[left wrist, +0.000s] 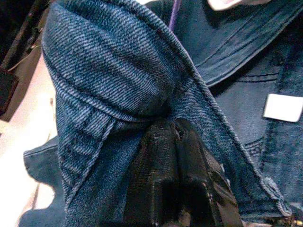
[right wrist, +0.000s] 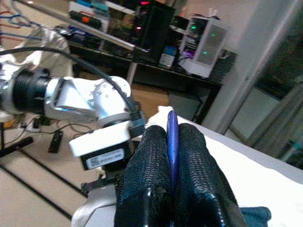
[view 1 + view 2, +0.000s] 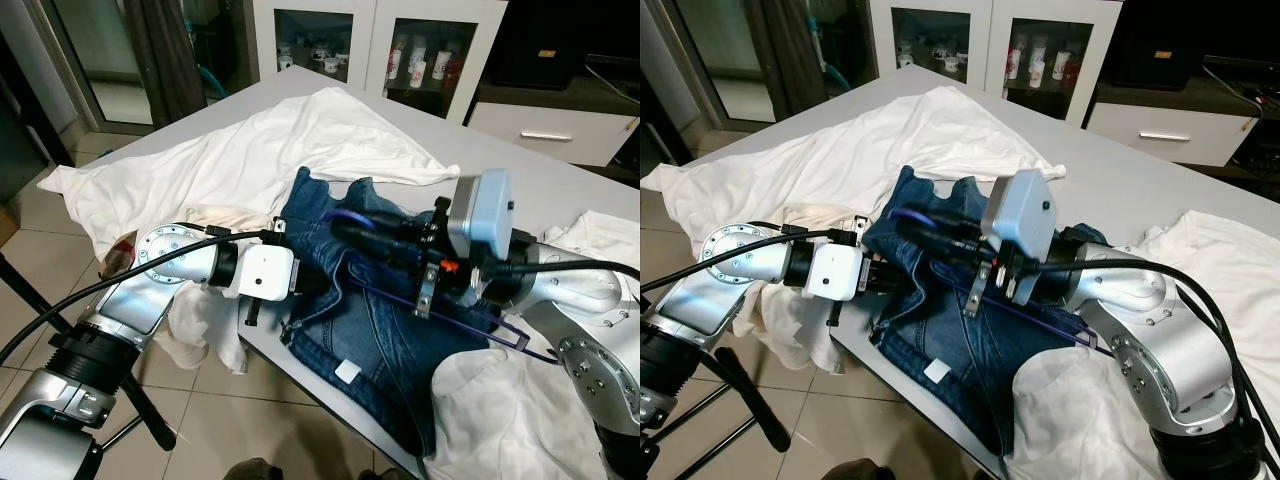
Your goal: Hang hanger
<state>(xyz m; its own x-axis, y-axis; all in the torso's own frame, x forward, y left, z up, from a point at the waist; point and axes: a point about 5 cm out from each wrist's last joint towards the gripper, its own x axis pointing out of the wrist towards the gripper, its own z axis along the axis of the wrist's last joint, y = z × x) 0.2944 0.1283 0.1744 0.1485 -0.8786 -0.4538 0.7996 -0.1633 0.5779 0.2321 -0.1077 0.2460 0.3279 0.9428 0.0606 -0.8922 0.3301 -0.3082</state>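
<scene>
Hanger (image 2: 172, 137) pinched by right end effector (image 2: 171, 142); left end effector (image 1: 177, 142) clamped on jeans (image 3: 370, 330).

Left gripper (image 1: 180, 142) fingertips buried in denim jeans (image 3: 380, 330) fold; grip point hidden in both eye views. Purple hanger (image 3: 440, 315) mostly covered by jeans and right gripper (image 2: 171, 142); hook end only partly visible. Right arm cut off by frame edge at lower right. Table (image 3: 560, 190) largely hidden under white sheet (image 3: 250, 150). Cabinet bottles (image 3: 415, 68) too small to identify. Right wrist view background blurred.
</scene>
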